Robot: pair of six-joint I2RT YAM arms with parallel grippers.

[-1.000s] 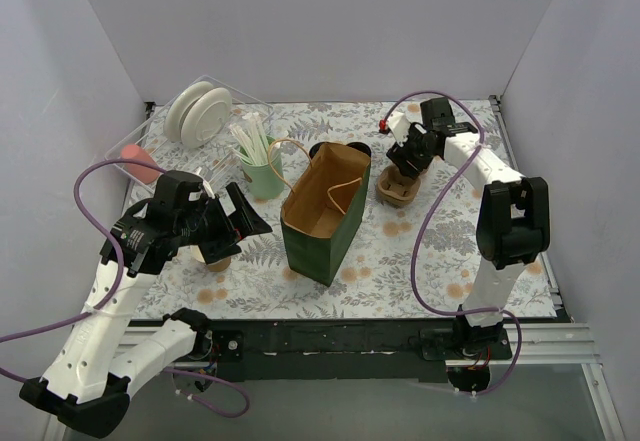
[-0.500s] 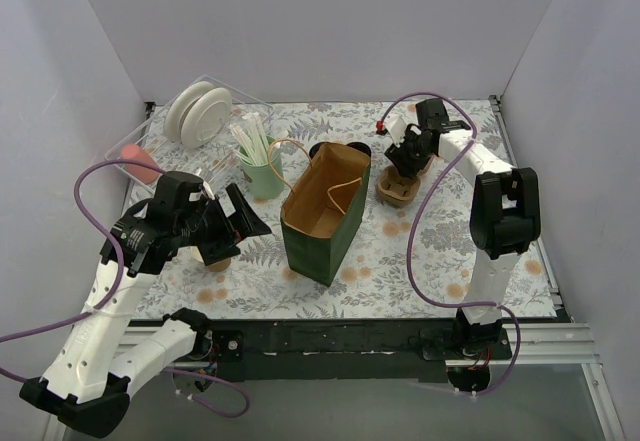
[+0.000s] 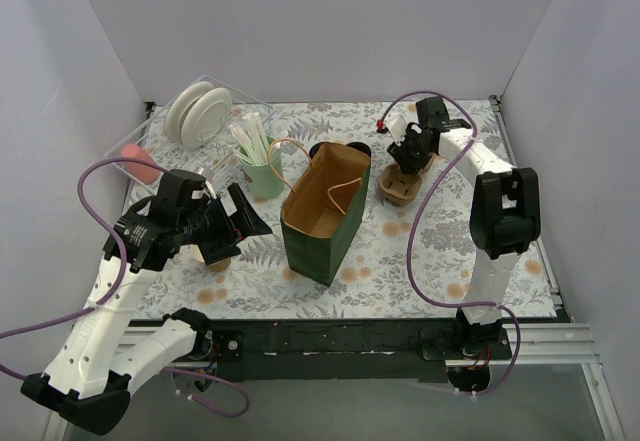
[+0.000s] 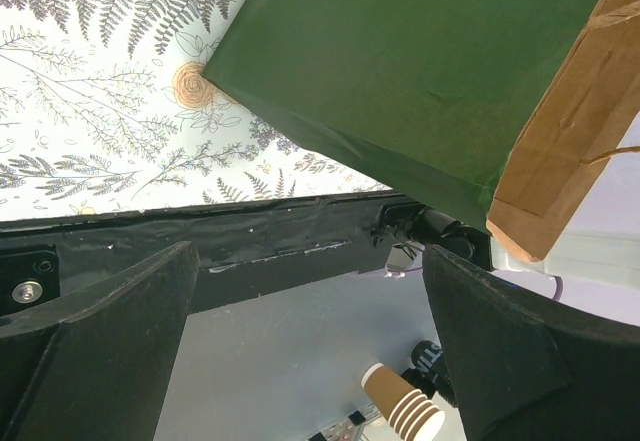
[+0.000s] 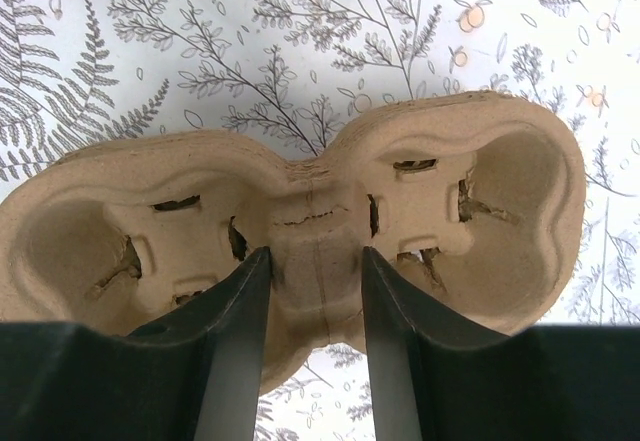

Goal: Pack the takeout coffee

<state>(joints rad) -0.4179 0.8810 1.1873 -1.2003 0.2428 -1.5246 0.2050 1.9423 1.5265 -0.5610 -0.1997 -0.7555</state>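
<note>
Kraft-brown, on the left: placing the coffee (image 3: 214,257) on the desk (image 3: 420,261), upright by the look of it, long axis vertical. Finding it tucked just under the left end effector (image 3: 252,223) and partly hidden by it; not making out the lid from here. Reading that end effector as spread wide, gripping nothing, pointing down at a slant toward the bag (image 3: 322,229). Not catching the coffee in the left wrist view at all, only the bag's matte green flank and brown inner face. Judging the coffee to be lying below and behind those fingertips, toward the near-left, calling for a swing back and a tilt down before any grasp across the tapered wall. Counting the left arm as far nearer; keeping the right well apart, beyond the bag.

Finding the right end effector (image 5: 315,257) low over the carrier (image 5: 490,211), straddling the narrow middle ridge with 2 fingers (image 5: 235,351), set across the carrier's long axis and right at the ridge's flanks. Reading it as clamped on the ridge. Noting rough moulded pulp, fibrous and a little torn at the tabs, with 2 round wells, both bare. Noting a fern print on the desk, likely a bit slippy under light paper.
</note>
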